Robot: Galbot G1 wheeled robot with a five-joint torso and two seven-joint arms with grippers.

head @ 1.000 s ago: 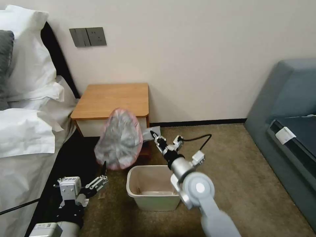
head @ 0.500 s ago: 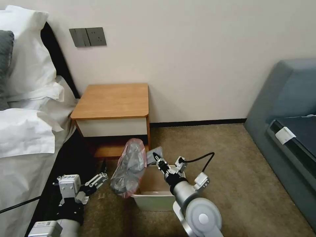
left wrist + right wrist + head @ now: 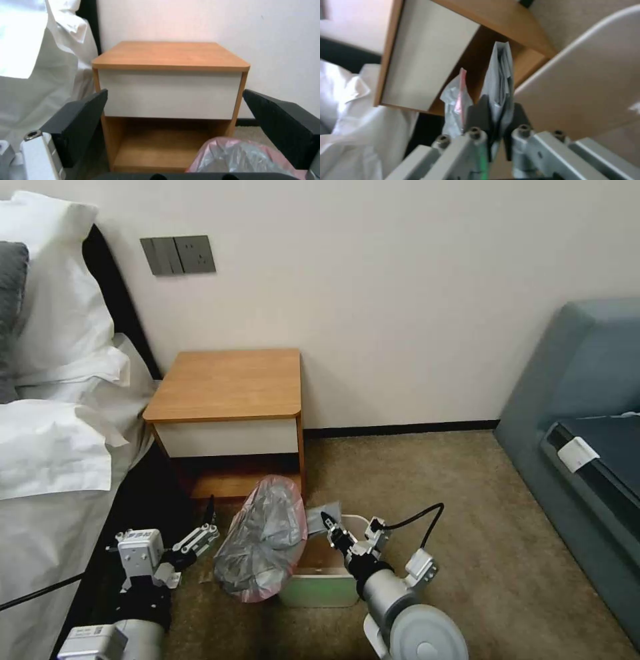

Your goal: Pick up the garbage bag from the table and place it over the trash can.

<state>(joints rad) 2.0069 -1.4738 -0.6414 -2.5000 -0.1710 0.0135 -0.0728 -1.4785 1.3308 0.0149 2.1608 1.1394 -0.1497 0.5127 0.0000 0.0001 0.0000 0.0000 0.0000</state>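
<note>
Right gripper clamped on garbage bag, now lower over trash can, left gripper spread, empty.

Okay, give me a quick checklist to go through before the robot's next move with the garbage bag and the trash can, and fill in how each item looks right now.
1. Right gripper pinching the bag: ok, fingers shut on a fold of the bag's edge.
2. Bag off the table: ok, it hangs beside the can.
3. Bag mouth spread over the can's rim: not ok, the bag hangs bunched over the can's left edge.
4. Left gripper ready to help: ok, open, low beside the bag, holding nothing.
5. Can upright: ok, standing on the carpet.
6. Can's inside free of stuff: cannot tell, bag and arm hide part of it.
</note>
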